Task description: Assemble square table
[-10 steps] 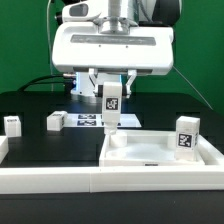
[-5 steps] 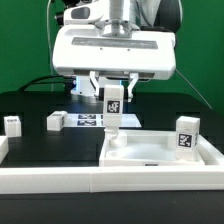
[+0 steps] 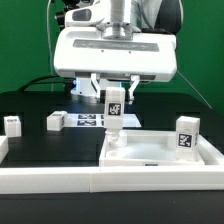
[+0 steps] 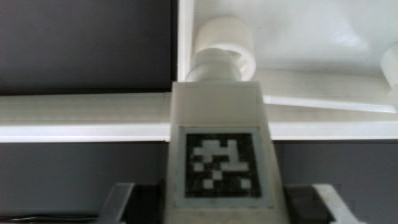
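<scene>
Nearest the exterior cam, a long white rail point(image 3: 50, 178) is seen across the front, w/ the table top point(image 3: 165, 160) just behind it, rim up, toward the exterior view's right. At the top's near corner on the exterior view's left, the held leg point(image 3: 113, 122) is set upright, long axis vertical, narrow end down in that corner. Whether the tip is touching or seated can't be told. The leg is clamped at its tagged upper part by the gripper point(image 3: 113, 93), jaws closed on it from above at a slant. The next move prob. depends on the leg axis being lined up w/ the corner below. A second leg point(image 3: 186, 135) is seen upright at the top's other near corner. Farther back, a loose leg point(image 3: 12, 124), another loose leg point(image 3: 56, 121) and the marker board point(image 3: 88, 121) are seen.
</scene>
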Motion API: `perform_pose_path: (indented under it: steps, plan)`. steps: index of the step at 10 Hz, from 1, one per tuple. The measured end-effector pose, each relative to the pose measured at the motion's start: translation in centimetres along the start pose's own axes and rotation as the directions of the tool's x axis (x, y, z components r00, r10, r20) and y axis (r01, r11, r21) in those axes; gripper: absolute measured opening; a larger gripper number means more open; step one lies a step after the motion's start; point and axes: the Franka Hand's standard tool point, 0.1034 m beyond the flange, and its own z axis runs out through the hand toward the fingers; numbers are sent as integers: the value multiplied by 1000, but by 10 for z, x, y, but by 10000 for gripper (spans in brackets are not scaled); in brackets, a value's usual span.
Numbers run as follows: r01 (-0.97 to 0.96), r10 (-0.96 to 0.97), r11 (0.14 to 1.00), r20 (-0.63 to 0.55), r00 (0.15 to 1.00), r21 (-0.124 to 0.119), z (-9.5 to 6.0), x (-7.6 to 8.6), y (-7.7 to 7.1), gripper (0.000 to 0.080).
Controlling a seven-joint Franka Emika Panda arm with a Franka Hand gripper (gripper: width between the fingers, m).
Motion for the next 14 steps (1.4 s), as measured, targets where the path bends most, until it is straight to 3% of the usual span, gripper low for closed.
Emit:
perform_pose_path:
  steps: [2,4,8,14]
  plan:
    - [7,-7,1000,-1,1000,0,6,17,4,291]
    - [8,-8,1000,-2,1000,0,11,22,5,291]
    - [14,-14,1000,16,1000,9,18,11,-8,291]
    - [20,-20,1000,28,999,9,22,4,-10,291]
